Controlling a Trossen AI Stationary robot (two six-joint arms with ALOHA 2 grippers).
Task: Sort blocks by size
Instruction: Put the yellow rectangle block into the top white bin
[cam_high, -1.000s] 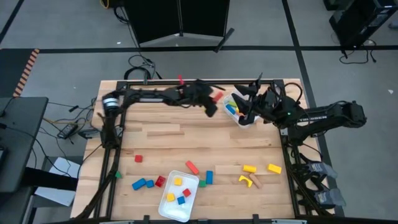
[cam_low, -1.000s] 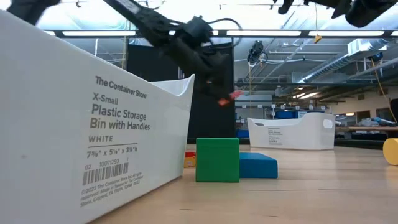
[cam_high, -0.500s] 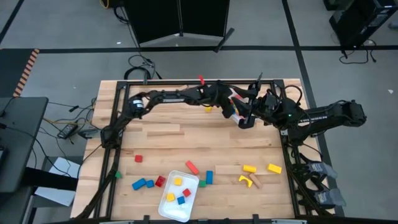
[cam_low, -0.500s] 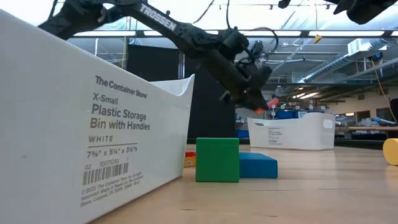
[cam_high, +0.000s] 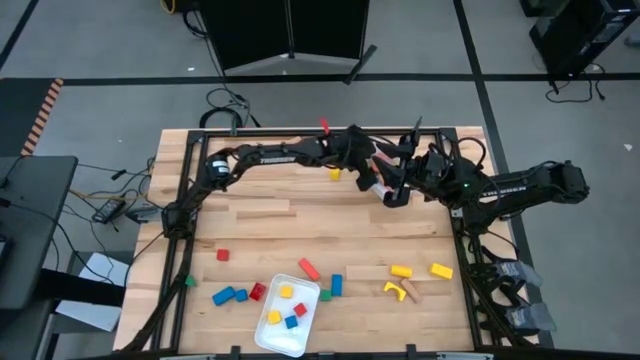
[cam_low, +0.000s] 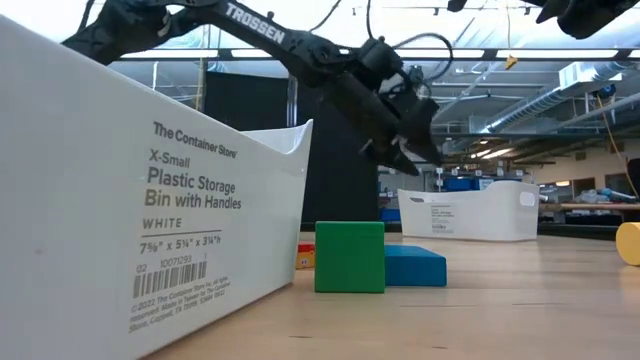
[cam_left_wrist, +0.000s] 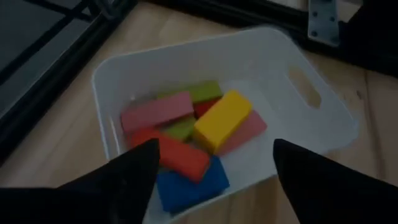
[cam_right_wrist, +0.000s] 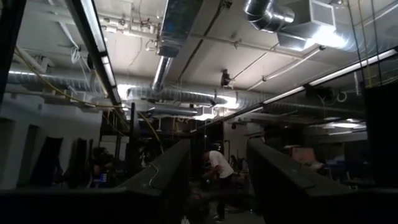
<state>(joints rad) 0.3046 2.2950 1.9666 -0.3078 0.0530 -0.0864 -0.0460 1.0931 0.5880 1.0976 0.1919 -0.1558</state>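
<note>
Our left hand (cam_left_wrist: 211, 168) hangs released, fingers spread wide, over the far tray (cam_left_wrist: 311, 99), which holds long blocks (cam_left_wrist: 225, 119). Our right hand (cam_high: 400, 175) is held high over the table; its fingers stand partly open. Small blocks (cam_high: 288, 310) sit in the near tray (cam_high: 268, 335), others on the desk (cam_high: 260, 215).

two white trays (cam_high: 288, 325) (cam_left_wrist: 311, 124) on table (cam_high: 300, 225)
</note>
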